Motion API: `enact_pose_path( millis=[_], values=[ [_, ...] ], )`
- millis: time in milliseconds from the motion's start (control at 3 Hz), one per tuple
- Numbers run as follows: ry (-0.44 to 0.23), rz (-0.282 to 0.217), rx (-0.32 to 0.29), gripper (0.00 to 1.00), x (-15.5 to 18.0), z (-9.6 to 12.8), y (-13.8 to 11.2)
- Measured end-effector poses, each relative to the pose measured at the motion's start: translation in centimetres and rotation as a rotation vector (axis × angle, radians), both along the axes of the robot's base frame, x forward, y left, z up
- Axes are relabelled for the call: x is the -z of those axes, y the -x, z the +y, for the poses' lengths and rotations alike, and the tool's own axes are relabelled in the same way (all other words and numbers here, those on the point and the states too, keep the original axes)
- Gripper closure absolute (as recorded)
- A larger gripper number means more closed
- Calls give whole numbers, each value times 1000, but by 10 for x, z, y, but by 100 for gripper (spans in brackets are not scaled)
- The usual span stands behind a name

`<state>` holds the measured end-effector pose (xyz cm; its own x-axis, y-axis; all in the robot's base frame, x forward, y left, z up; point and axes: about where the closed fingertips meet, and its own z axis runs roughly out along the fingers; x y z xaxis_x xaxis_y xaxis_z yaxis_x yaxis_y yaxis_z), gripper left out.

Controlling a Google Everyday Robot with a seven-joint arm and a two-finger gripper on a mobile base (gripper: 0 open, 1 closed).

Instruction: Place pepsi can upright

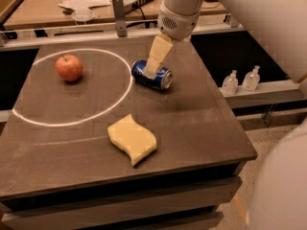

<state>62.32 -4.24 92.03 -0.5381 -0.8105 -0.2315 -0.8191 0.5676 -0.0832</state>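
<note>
The pepsi can (154,76), dark blue with a silver end, lies on its side on the dark table (201,123), just right of a white circle line. My gripper (153,70) hangs from the white arm at the top and reaches down over the can's left half, its pale fingers (158,56) in front of the can. It is not touching the can.
A red apple (69,67) sits inside the white circle (72,121) at the left. A yellow sponge (131,139) lies near the table's front. Two small clear bottles (241,80) stand on a ledge to the right. A cluttered bench runs behind the table.
</note>
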Motion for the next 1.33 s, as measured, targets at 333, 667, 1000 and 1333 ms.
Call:
enact_pose_path(
  millis=[333, 667, 1000, 1333],
  values=[
    [5, 39, -1, 0, 20, 23, -12],
    [9, 70, -23, 0, 36, 51, -22],
    [21, 90, -51, 15, 48, 71, -28],
    [32, 105, -75, 39, 58, 82, -31]
  ],
)
